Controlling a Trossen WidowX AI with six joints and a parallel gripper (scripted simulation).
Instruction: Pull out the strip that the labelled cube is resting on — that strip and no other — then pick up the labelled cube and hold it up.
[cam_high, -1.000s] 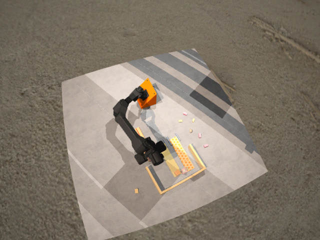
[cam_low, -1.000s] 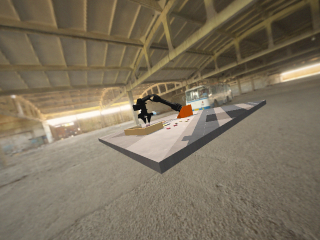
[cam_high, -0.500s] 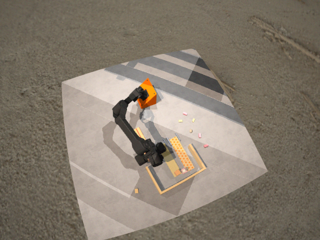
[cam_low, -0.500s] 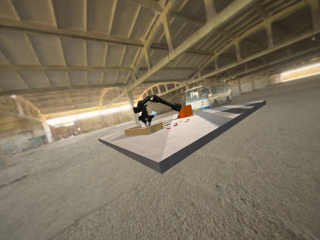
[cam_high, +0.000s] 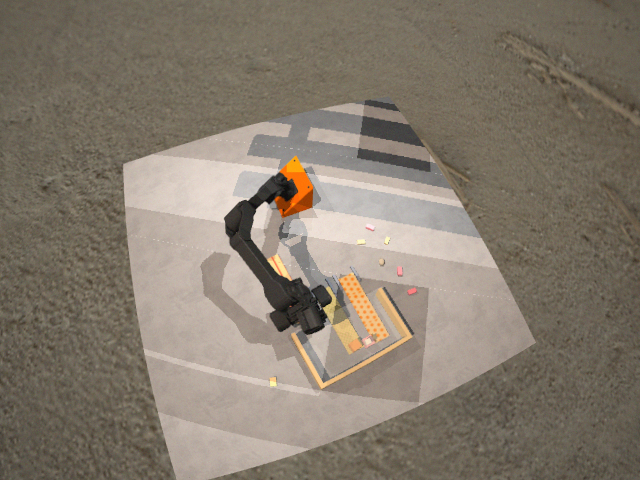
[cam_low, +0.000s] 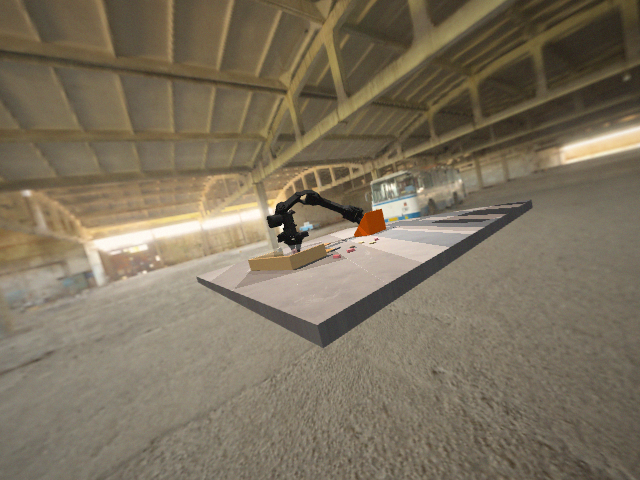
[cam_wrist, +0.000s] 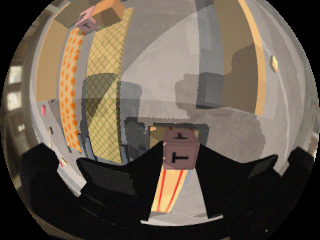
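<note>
My gripper (cam_wrist: 178, 144) (cam_low: 294, 246) is low at the back left corner of the wooden tray (cam_high: 361, 362) (cam_low: 289, 260). Its fingers stand close on both sides of the pink cube labelled "T" (cam_wrist: 179, 154). The cube is over a striped orange strip (cam_wrist: 168, 195) (cam_high: 279, 266) that runs back under my wrist; I cannot tell if the cube touches it. A yellow mesh strip (cam_high: 342, 321) (cam_wrist: 103, 87) and an orange dotted strip (cam_high: 364, 307) (cam_wrist: 68, 87) lie in the tray. An orange cube (cam_high: 355, 344) (cam_wrist: 110, 7) and another pink cube (cam_high: 368, 341) (cam_wrist: 87, 22) sit at their front ends.
The arm's orange base block (cam_high: 295, 188) (cam_low: 371, 223) stands behind. Small loose pieces lie on the table right of the tray: pink (cam_high: 370, 226), yellow (cam_high: 360, 241), red (cam_high: 399, 270) (cam_high: 411, 290). One yellow piece (cam_high: 272, 381) lies at the front left.
</note>
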